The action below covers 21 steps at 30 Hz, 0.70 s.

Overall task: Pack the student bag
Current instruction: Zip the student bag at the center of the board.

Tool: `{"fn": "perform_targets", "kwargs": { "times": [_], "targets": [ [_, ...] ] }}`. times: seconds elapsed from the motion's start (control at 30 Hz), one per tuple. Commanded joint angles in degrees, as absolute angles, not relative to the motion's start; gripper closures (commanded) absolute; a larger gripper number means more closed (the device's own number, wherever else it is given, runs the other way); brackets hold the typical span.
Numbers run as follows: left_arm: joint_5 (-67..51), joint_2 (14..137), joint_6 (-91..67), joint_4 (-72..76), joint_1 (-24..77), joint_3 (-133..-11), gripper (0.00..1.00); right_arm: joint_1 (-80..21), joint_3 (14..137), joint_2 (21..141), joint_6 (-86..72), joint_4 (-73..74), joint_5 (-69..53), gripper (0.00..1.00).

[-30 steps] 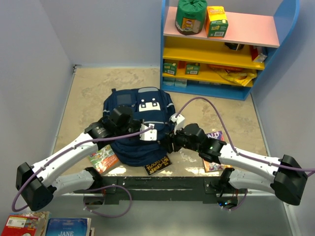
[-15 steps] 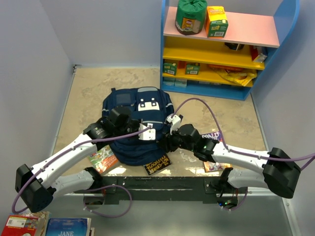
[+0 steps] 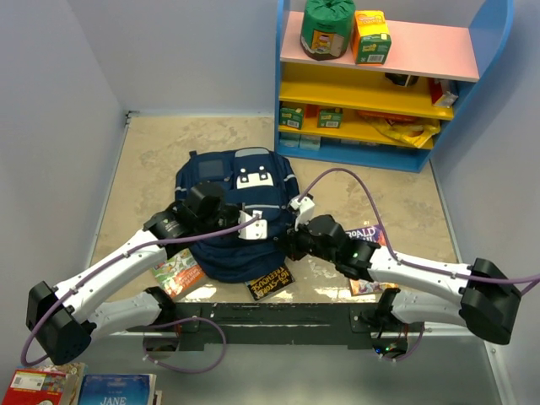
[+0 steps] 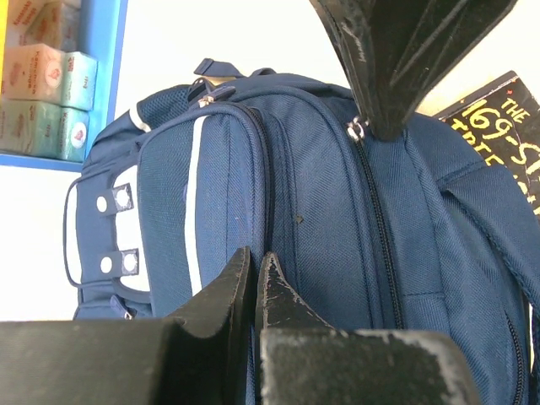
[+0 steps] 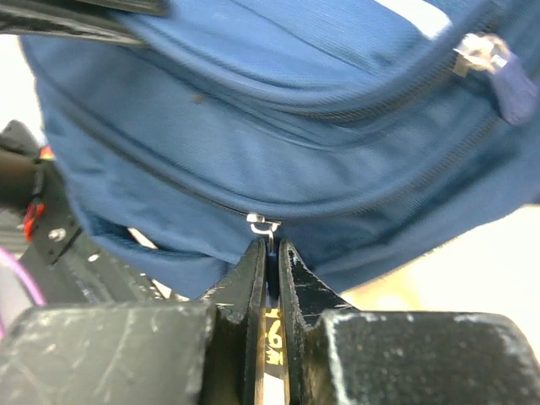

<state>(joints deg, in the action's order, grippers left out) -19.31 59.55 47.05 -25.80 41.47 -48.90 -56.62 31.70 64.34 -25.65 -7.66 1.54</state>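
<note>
Since a second ago your right arm has shifted only slightly. The right pincer (image 5: 272, 253), which stood open at the student bag's near right edge, has now closed there. The bag itself has hardly moved on the table (image 3: 152, 160). With the forearm moved, more of the purple book (image 3: 369, 232) under that arm shows.

On that book you can read "ALD", with a letter or two before it that are too small to be sure of. The black book (image 3: 270, 282), touching the bag's near edge, reads "THE" and "169-ST" in the left wrist view. The blue book (image 3: 114, 392) at the near left corner reads "JANE". The print on the boxes in the shelf unit (image 3: 280, 84) is too small to read.

The bag lies in the middle of the table, between your two arms and in front of the shelf unit, white patches facing up. Your right pincer is narrowed to a slit around the zipper pull (image 5: 264, 224) on the bag's side seam. Your left pincer (image 4: 256, 257) is pressed closed, tips against the front pocket fabric. You cannot tell whether any cloth is pinched.
</note>
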Motion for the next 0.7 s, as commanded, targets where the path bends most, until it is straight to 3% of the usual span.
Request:
{"fn": "perform_targets", "kwargs": {
  "times": [0.0, 0.3, 0.47, 0.67],
  "targets": [
    [-18.81, 57.48, 46.58, -20.04, 40.69, -49.48, 1.00, -56.43, 34.45, 66.35, -28.82, 3.57, 12.62, 1.00],
    [-23.37, 55.90, 52.20, -28.11, 40.78, -50.80, 1.00, -53.27, 39.64, 73.12, -32.87, 8.87, 19.86, 1.00],
    [-28.37, 55.98, 56.50, -35.75, 40.69, -53.61, 1.00, -43.61, 41.30, 74.79, -28.05, 7.13, 15.38, 1.00],
    [-34.80, 55.55, 62.40, -42.09, 40.96, -55.02, 1.00, -41.31, 49.12, 83.66, -22.59, 5.45, 8.81, 1.00]
  ]
}}
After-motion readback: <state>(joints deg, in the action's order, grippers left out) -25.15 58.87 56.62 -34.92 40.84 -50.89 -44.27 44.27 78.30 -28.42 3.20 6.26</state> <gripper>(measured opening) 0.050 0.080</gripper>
